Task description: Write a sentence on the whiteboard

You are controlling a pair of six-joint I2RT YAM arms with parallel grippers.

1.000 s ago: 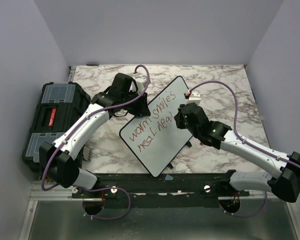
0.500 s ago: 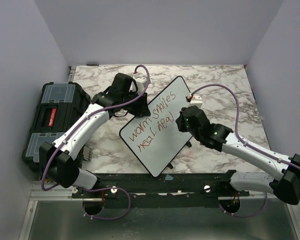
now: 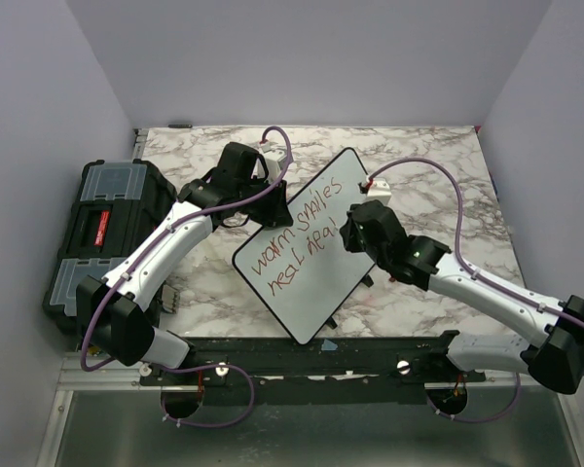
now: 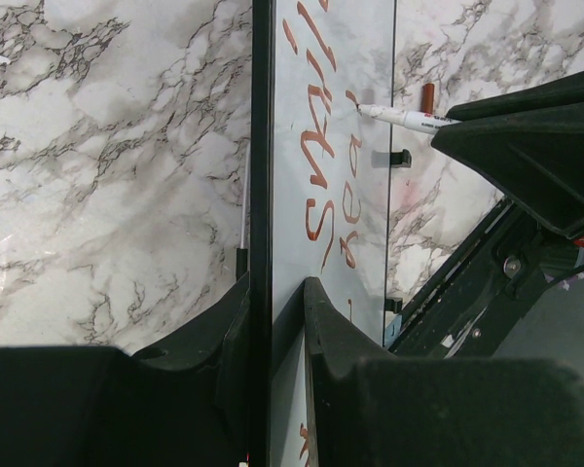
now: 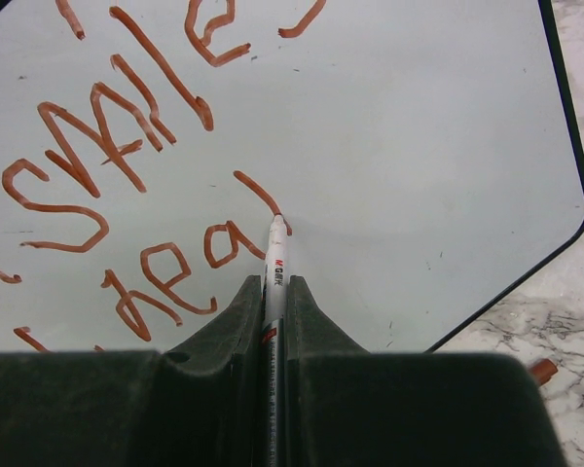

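Under the marker [image 5: 275, 255] tip the whiteboard [image 5: 419, 146] is smooth, faintly glossy white with a thin black rim; the sentence [image 5: 127, 185] lies on it as matt red ink. The marker's barrel is smooth white plastic. The right gripper [image 5: 275, 284] fingers [image 5: 236, 321] flanking it are matt black plastic. Beyond the board's edge the table [image 5: 565, 321] looks like polished grey-veined marble

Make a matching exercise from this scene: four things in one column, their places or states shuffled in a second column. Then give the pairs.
1. whiteboard
2. marker
3. toolbox
4. sentence

A. red, in two lines
B. black, beyond the left edge of the table
C. rim clamped in the left gripper
D. held by the right gripper, tip on the whiteboard

Pairs: 1-C, 2-D, 3-B, 4-A
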